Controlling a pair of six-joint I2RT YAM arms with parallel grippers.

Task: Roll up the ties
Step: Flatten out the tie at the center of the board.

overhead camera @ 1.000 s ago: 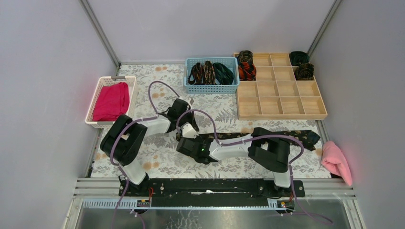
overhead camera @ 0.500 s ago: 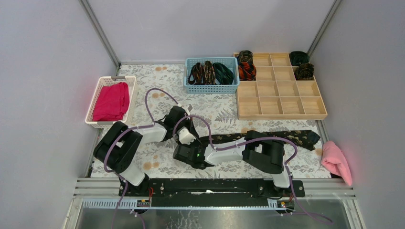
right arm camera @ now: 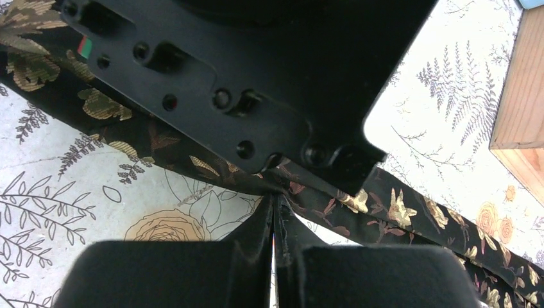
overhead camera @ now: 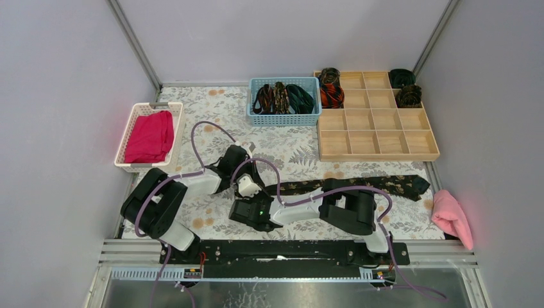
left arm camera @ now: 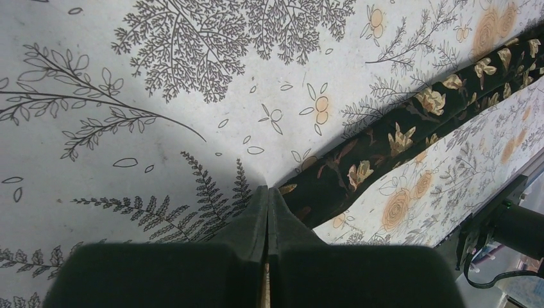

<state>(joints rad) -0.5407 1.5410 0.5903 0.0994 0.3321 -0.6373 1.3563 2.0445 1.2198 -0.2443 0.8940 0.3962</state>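
The left gripper [left arm camera: 267, 192] is clenched, its two fingers pressed flat together with no gap. Its tips are down on the floral table cover [left arm camera: 160, 77], right at the narrow end of a black tie [left arm camera: 391, 144] with gold flowers. Whether any fabric is nipped between the fingers, I cannot tell.

The right gripper [right arm camera: 274, 200] is clamped tight as well. Its tips sit against the near edge of the same tie, tucked under the black body of the other arm [right arm camera: 244, 77] — again, no pinch of cloth can be made out.

From above, the two grippers sit just beside each other near the front middle of the table. The tie runs flat from them out to the right, its wide end close to a pink towel [overhead camera: 451, 217].

Further back, a blue basket [overhead camera: 283, 119] holds loose ties [overhead camera: 282, 97]. A wooden tray [overhead camera: 375, 142] of compartments has rolled ties [overhead camera: 331, 95] — two at its back left, two at its back right. A white basket [overhead camera: 126, 142] on the left holds a magenta cloth [overhead camera: 149, 136].
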